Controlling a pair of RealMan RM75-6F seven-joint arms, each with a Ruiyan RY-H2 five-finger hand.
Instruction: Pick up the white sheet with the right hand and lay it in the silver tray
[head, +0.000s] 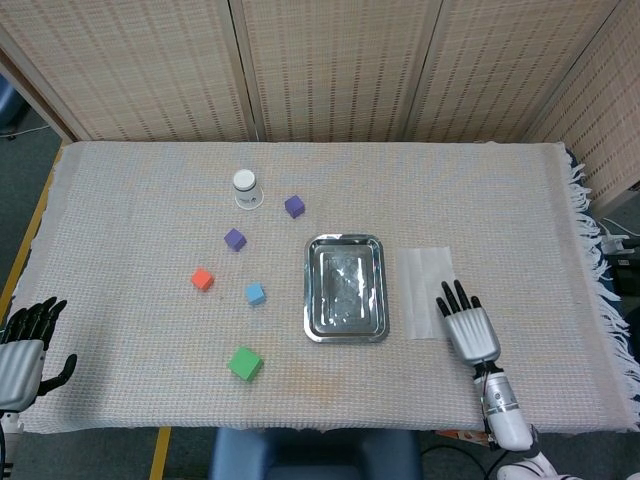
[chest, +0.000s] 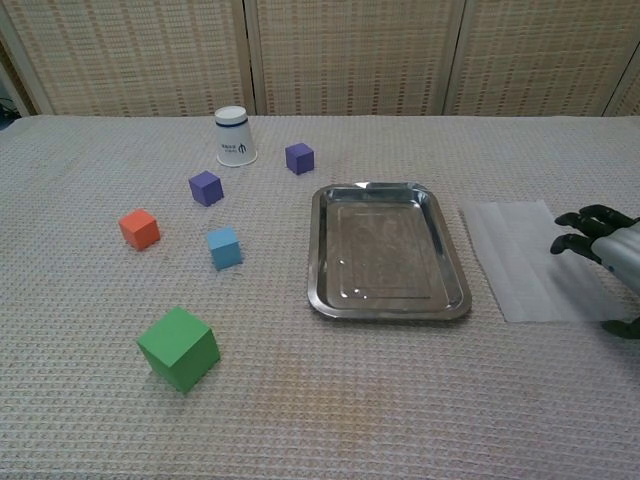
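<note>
Head view shows the right hand (head: 468, 327), fingers spread and holding nothing, over the near edge of the white sheet (head: 428, 291) lying flat beside the silver tray (head: 346, 288): reaching, I'd say, with pinching the edge next.

Woven reed screen panels (head: 330, 65) behind a cloth-covered table (head: 150, 390) (fringed right edge).

A beige woven cloth (head: 480, 200) with a fine waffle pattern is being seen over the table, white fringe at its right edge. The sheet (head: 428, 285) is showing translucent white, the tray (head: 346, 244) shiny silver. Cubes are showing green (head: 244, 363), light blue (head: 255, 293), orange-red (head: 202, 279) and purple (head: 235, 239) (head: 294, 206). The cup (head: 244, 188) is white, dark-banded.
</note>
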